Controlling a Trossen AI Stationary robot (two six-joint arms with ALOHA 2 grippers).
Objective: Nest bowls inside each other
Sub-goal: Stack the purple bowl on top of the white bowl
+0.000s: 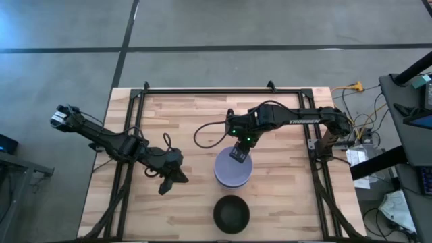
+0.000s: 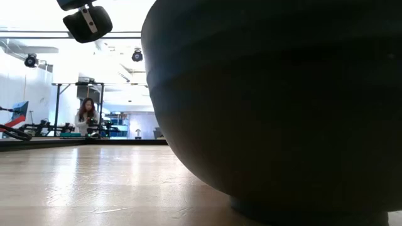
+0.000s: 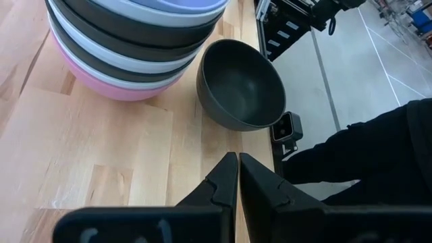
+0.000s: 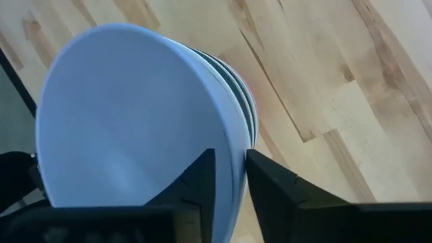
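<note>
Stack: my right gripper (image 4: 229, 177) pinches the smooth, rigid lavender bowl (image 1: 233, 169) rim at 12 o'clock.
Handling: light, slippery; grip rims.
Remaining: lone black bowl (image 1: 231, 214) at 6 o'clock.
Left gripper (image 3: 238, 181): together, empty.

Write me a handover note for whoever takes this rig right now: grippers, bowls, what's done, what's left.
Right gripper: astride the rim of the lavender bowl topping the nested stack of smooth round bowls mid-table; jaws around the rim.
Left gripper: shut, empty, waiting left of the stack.
Done: stack built on a pink bowl, alternating dark and white bowls above.
Left: one black round bowl sits alone at the near edge; nest it.
</note>
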